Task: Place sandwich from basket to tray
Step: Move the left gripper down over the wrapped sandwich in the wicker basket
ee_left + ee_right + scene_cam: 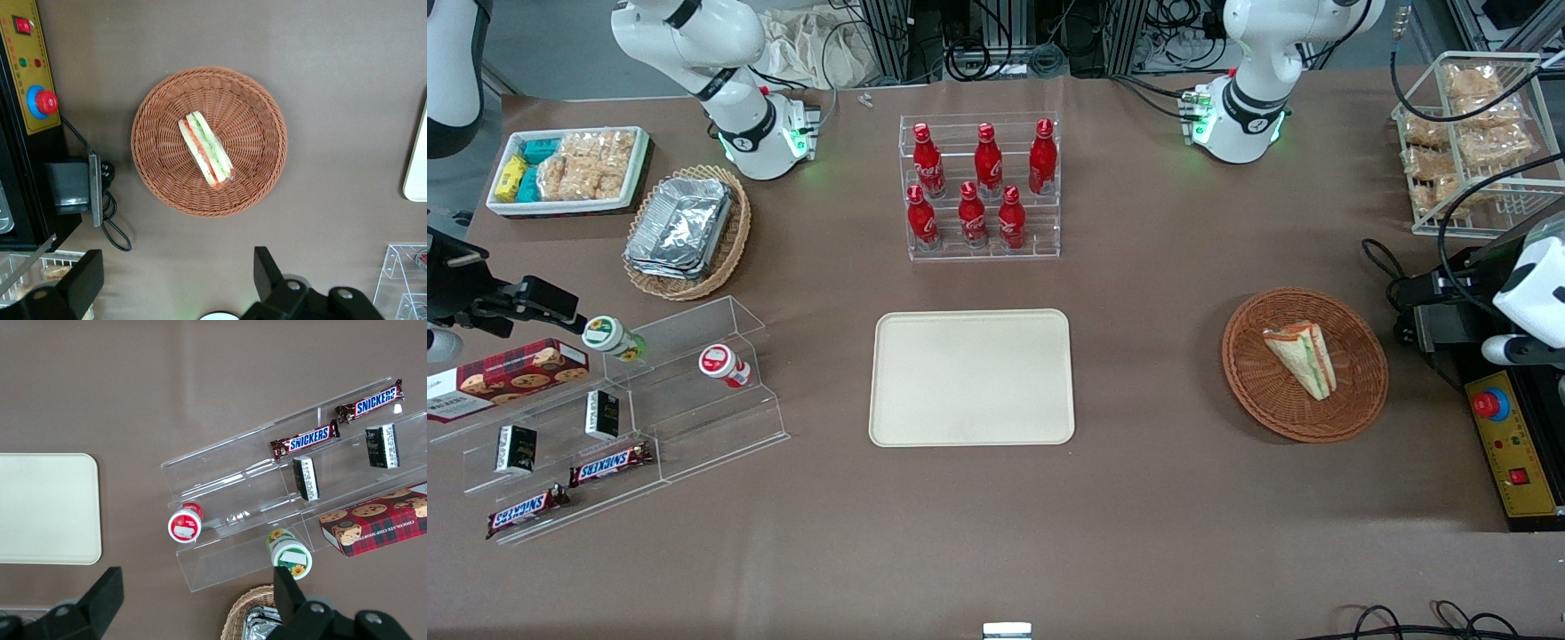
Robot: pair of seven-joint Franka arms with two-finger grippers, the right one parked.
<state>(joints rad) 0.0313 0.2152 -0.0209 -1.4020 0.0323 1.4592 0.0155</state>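
Note:
The sandwich (1303, 358) (205, 150), a wrapped wedge with green and red filling, lies in the middle of the round reddish-brown basket (1352, 396) (160, 153). The cream tray (971, 378) (417, 160) (47, 507) lies flat and bare beside the basket, toward the parked arm's end. My left gripper (175, 277) hangs high above the table, over a spot slightly farther from the front camera than the basket. It is open wide, and nothing lies between its black fingers (83, 280). In the front view only the arm's white end (1529, 284) shows, at the working arm's end of the table.
A black and yellow control box with a red button (1507, 444) (30, 73) and cables (110, 213) stands beside the basket. A wire rack of snacks (1472, 133) and a stand of red bottles are farther back. An acrylic shelf (623, 400) stands toward the parked arm's end.

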